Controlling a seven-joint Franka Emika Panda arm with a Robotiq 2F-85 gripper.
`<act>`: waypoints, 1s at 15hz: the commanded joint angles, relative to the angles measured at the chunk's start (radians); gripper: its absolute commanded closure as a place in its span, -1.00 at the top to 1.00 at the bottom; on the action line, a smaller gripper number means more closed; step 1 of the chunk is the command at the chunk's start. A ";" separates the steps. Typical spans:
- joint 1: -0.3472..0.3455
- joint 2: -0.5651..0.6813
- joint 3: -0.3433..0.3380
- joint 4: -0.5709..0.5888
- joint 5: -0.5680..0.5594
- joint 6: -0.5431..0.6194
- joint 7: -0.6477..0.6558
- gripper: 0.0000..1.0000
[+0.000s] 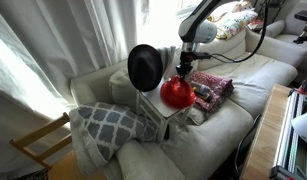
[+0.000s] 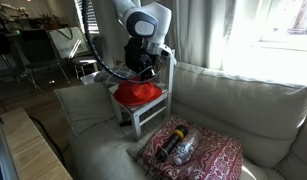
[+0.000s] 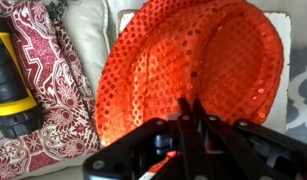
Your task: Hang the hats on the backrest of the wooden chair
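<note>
**Red hat pinched on the seat, black hat up on the backrest**

Down low over the wooden chair [image 2: 150,107] with the hand [image 3: 190,108] narrowed right in, fingers [image 3: 183,125] drawn tight on the crown of the red hat [image 3: 193,65]. Lies flat on the chair's seat, sequins glinting, covering nearly all of it, with only pale corners showing in the wrist view. Over to the black hat [image 1: 145,66]: hangs against the backrest [image 2: 171,68], brim upright, just behind the hand. Stands on the cushioned sofa [image 1: 223,130], that little chair. Just beside it, spread flat, a red patterned cloth [image 3: 58,110] carrying a yellow-and-black torch [image 3: 13,85]. On the chair's far side, slumped, a grey diamond-patterned pillow [image 1: 105,125].
</note>
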 commanded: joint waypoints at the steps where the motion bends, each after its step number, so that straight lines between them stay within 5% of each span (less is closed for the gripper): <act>1: -0.070 -0.063 0.019 0.003 -0.039 -0.133 -0.184 -0.97; 8: -0.077 -0.202 -0.051 0.038 -0.187 -0.398 -0.468 -0.97; 15: -0.053 -0.214 -0.080 0.049 -0.200 -0.387 -0.441 -0.86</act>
